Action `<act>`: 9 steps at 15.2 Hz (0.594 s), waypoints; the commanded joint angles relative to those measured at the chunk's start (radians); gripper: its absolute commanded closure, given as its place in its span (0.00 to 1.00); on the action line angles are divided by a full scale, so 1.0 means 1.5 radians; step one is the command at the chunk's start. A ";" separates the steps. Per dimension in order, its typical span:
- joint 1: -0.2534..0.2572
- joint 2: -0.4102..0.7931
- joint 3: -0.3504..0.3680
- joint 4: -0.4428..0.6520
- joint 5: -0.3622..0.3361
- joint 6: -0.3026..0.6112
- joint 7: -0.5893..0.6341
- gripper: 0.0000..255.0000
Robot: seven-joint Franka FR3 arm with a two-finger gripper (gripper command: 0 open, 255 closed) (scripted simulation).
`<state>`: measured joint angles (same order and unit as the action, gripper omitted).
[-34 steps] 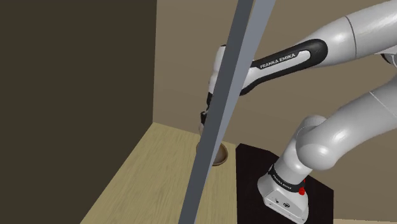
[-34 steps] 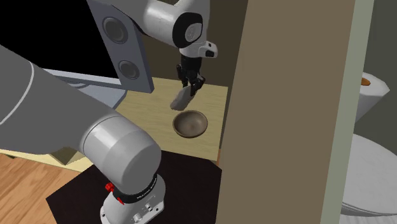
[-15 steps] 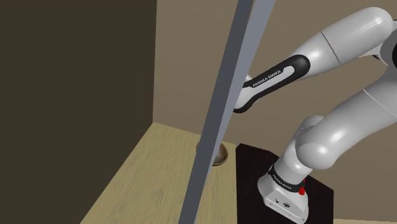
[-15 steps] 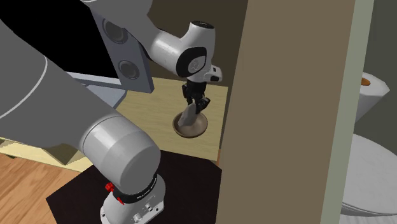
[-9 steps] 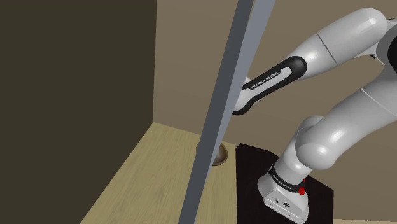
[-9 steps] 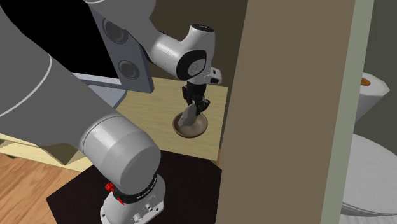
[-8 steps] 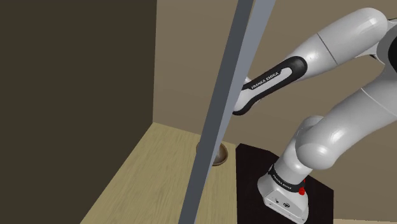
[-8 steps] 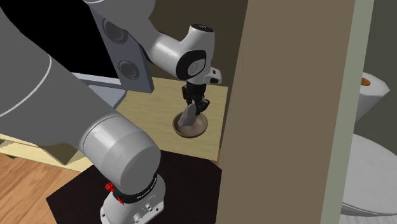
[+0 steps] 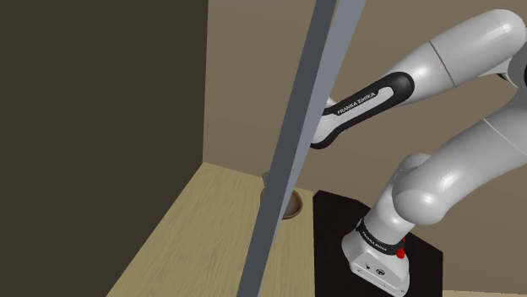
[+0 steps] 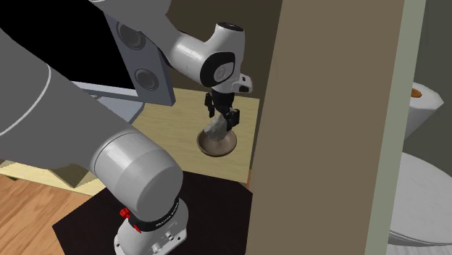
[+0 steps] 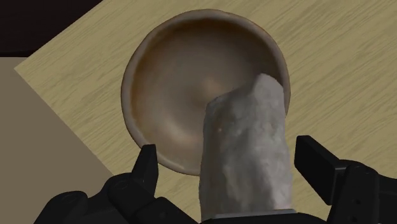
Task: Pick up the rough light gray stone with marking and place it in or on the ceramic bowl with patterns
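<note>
Over the brown bowl [image 11: 149, 108] on the wooden tabletop [image 11: 343, 76]: gripper [image 10: 222, 116] spread wide, not clamping. Rough grey stone [image 11: 245, 153] stands on end between the fingers [image 11: 147, 167], with a clear gap on one side and next to none on the other. Its far end sits inside the bowl, close to the rim.

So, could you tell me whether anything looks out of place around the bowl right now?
Yes, the grey stone stands on end in the brown bowl instead of lying flat, with its lower end close to the rim. The gripper is open around it, so it could topple, perhaps over the rim.
</note>
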<state>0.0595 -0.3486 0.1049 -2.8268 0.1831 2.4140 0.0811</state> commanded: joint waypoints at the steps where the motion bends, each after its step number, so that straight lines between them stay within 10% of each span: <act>1: -0.005 -0.037 -0.004 0.017 -0.008 -0.055 0.002 0.00; 9: -0.007 -0.052 -0.006 0.025 -0.011 -0.079 0.003 0.00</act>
<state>0.0493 -0.4265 0.0960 -2.7890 0.1660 2.2957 0.0860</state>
